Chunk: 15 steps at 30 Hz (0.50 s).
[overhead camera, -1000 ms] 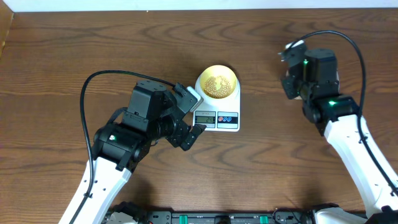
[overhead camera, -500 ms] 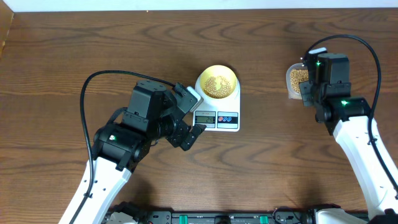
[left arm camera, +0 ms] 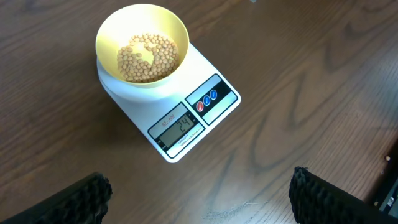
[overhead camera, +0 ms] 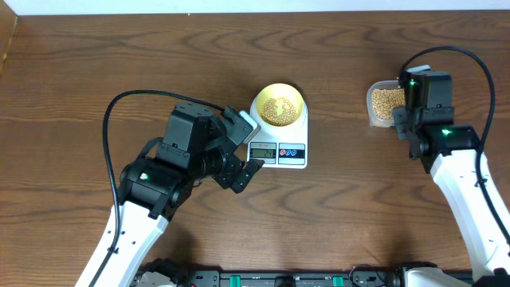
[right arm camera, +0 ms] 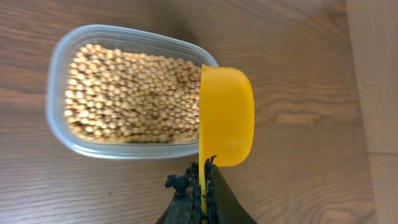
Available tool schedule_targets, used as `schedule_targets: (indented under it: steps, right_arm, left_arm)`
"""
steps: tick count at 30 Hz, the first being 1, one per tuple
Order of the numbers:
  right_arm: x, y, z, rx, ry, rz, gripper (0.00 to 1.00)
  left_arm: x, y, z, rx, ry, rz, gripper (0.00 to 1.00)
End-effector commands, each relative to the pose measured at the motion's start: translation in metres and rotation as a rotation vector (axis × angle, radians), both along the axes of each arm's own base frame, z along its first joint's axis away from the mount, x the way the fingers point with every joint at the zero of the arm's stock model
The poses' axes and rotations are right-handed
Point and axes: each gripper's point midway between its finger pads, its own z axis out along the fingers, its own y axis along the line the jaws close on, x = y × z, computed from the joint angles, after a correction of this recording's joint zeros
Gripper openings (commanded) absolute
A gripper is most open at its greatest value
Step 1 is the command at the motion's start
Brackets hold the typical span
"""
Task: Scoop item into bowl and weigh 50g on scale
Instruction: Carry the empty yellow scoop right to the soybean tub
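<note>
A small round pale-yellow bowl [left arm camera: 124, 22] sits upright on the far end of a white rounded-rectangular digital scale [left arm camera: 202, 68]. Small round tan beans [left arm camera: 148, 57] thinly cover the bowl's bottom. Many more fill a clear plastic tub [right arm camera: 59, 56] well apart.

- Your counter [overhead camera: 96, 64]: dark wood grain, smooth, low sheen.
- Scale [left arm camera: 200, 74]: white plastic, smooth, glossy.
- Bowl [left arm camera: 143, 17]: pale yellow, smooth, matt.
- Tub [right arm camera: 59, 56]: clear plastic.
- Scoop [right arm camera: 227, 115]: yellow plastic, smooth.
- Your left fingers [left arm camera: 323, 199]: black, rough-textured.

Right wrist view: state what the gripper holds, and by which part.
The right gripper is shut on the yellow scoop, gripping it by its handle; the cup is turned on edge.
</note>
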Motion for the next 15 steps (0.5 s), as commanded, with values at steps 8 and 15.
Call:
schedule_targets:
  steps: [8,15]
  right_arm:
    - [0.010,-0.010,-0.044,0.007,0.093,-0.046,0.01]
    - [0.022,-0.009,-0.059,0.010,0.095,-0.044,0.01]
  left_arm:
    - [0.000,0.000,0.000,-0.001,-0.002,-0.015,0.94]
    - [0.000,0.000,0.000,-0.001,-0.003,-0.014,0.94]
